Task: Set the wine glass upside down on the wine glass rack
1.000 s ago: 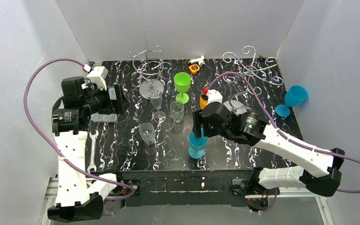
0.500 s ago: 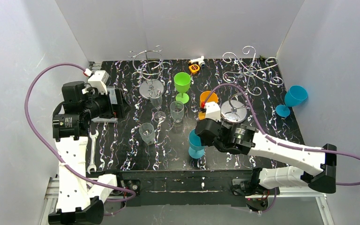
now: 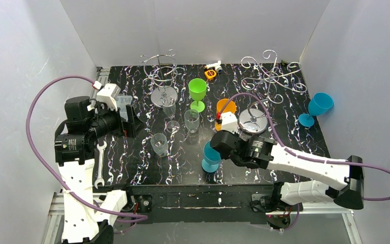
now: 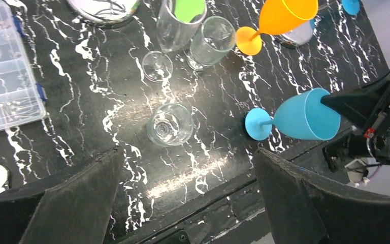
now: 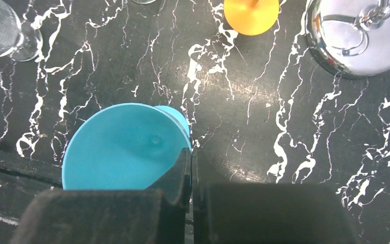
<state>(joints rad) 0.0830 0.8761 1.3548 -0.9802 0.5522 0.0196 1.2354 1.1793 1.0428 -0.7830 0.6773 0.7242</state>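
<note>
At near table edge: blue wine glass [image 3: 210,158] sits tilted, its foot close to the front lip of the table [image 3: 132,170] and its bowl leaning toward the right arm.
Right gripper [image 5: 190,170]: jaws closed on the bowl rim of the blue wine glass.
Left gripper [image 4: 187,151]: jaws spread wide, holding nothing, above a clear tumbler [image 4: 170,124].
Markings: red tag [image 4: 368,133] on the right arm, too small to read.
Racks: left wire rack [image 3: 161,68] stands toward the far edge and right wire rack [image 3: 271,73] beside the orange glass, each on a chrome base, well apart from the held glass.
Open room: a strip of bare marbled surface lies between the clear tumbler and the blue wine glass.
Right edge: second blue glass [image 3: 319,105] stands upright at the table's side.
Left edge: wrench [image 3: 100,162] lies flat beside the left arm.
Container: compartment box [image 4: 5,76], clear plastic with blue latches; small parts inside, too blurred to name.
Mid-table: green glass [image 3: 197,91] and orange glass [image 3: 226,107] stand between the racks.
</note>
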